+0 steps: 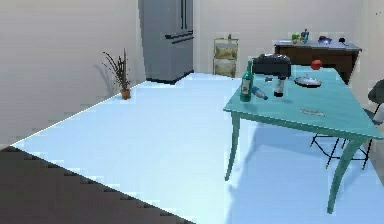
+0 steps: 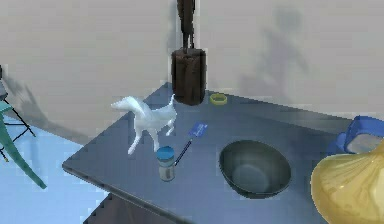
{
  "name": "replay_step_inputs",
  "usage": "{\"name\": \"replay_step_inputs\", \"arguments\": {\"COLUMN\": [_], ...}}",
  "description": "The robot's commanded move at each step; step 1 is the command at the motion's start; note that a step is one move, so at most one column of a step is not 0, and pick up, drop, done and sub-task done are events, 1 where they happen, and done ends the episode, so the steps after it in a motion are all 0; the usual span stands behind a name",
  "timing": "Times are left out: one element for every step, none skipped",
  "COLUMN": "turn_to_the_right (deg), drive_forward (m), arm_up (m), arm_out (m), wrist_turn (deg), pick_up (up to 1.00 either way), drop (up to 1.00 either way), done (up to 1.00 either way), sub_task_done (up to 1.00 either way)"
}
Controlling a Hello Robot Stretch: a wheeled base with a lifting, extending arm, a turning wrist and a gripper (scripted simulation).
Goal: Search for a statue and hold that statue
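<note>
Statue (image 2: 152,118), white and four-legged, stands on the dark table (image 2: 290,125), just beside a dark block (image 2: 188,75). Treat it as stiff, smooth and likely brittle at legs and tail; take it across the body. You cannot tell the state of the gripper's fingers.

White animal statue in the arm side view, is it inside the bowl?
No, the white animal statue stands on the tabletop, apart from the bowl.

I can't tell my robot's colours, shapes or markings here: both cameras look outward from its body, away from it.
</note>
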Motion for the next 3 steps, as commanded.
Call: {"name": "replay_step_inputs", "arguments": {"turn_to_the_right": [0.0,0.0,0.0], "drive_forward": [0.00,0.00,0.00], "arm_up": [0.50,0.38,0.00], "arm_out": [0.00,0.00,0.26], "wrist_turn": [0.0,0.0,0.0], "pick_up": [0.00,0.00,0.00], "drop": [0.00,0.00,0.00], "done": [0.00,0.00,0.00], "sub_task_done": [0.00,0.00,0.00]}}
